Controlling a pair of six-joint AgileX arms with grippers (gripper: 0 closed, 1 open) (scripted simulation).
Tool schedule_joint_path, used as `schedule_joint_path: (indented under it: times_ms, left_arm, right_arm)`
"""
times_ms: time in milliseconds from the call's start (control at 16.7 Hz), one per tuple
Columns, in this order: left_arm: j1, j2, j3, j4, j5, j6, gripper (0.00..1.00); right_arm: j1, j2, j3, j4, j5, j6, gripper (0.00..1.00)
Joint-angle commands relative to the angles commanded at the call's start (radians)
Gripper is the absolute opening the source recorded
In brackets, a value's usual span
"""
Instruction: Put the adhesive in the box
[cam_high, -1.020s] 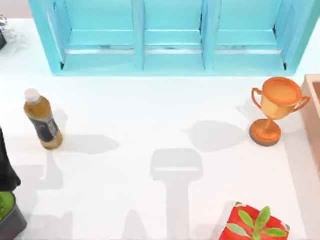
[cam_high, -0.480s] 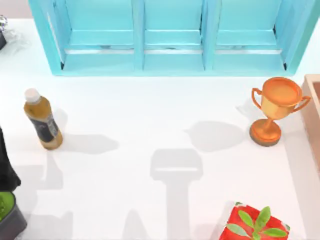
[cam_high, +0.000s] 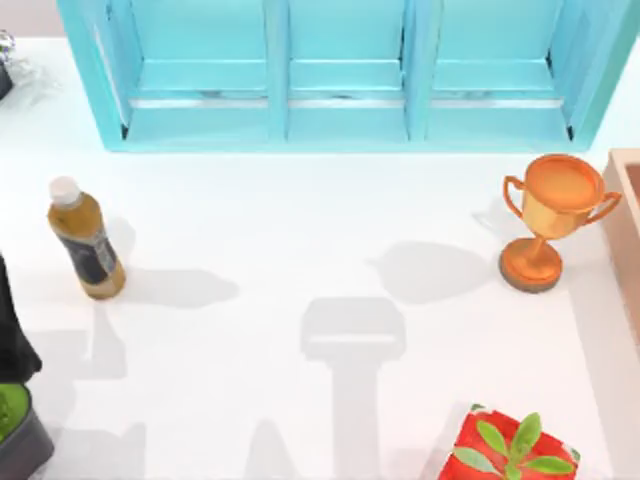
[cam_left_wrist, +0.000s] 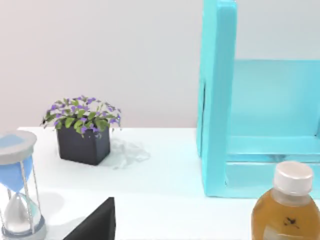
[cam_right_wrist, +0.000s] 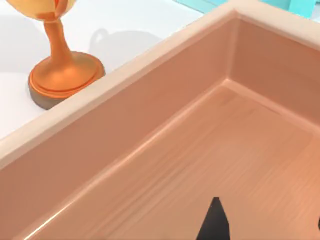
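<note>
**Right arm.** A dark part of the right claw sits over the inside of the box, as seen in the right wrist view. Whether this claw is released or clenched cannot be told.

**Left arm.** The left arm is parked at the left edge of the worktop. A dark part of the left claw appears in the left wrist view. Its state cannot be told either.

**Box.** The box stands at the right edge of the worktop, partly cut off by the top view. It is light tan with a thick rim. In the right wrist view, the inner floor and walls are brownish and bare.

**Other items on the worktop:**
- An orange trophy stands upright just beside the box, on its left. Its round base is close to the box's outer wall.
- A turquoise shelf unit runs along the far side.
- A brown drink bottle with a white cap stands upright on the left side, well apart from the box.
- A red box printed with green leaves lies at the near edge, right of centre.
- A dark container with a green top sits at the near left corner.
- The left wrist view shows an hourglass and a potted plant with purple flowers, beside the shelf unit's end wall.
</note>
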Motion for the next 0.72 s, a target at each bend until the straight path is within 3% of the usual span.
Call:
schedule_joint_path:
  times_ms: [360, 720]
  left_arm:
    - [0.0, 0.0, 0.0, 0.0, 0.0, 0.0, 1.0]
    - [0.0, 0.0, 0.0, 0.0, 0.0, 0.0, 1.0]
  right_arm:
    - [0.0, 0.0, 0.0, 0.0, 0.0, 0.0, 0.98]
    - [0.0, 0.0, 0.0, 0.0, 0.0, 0.0, 1.0]
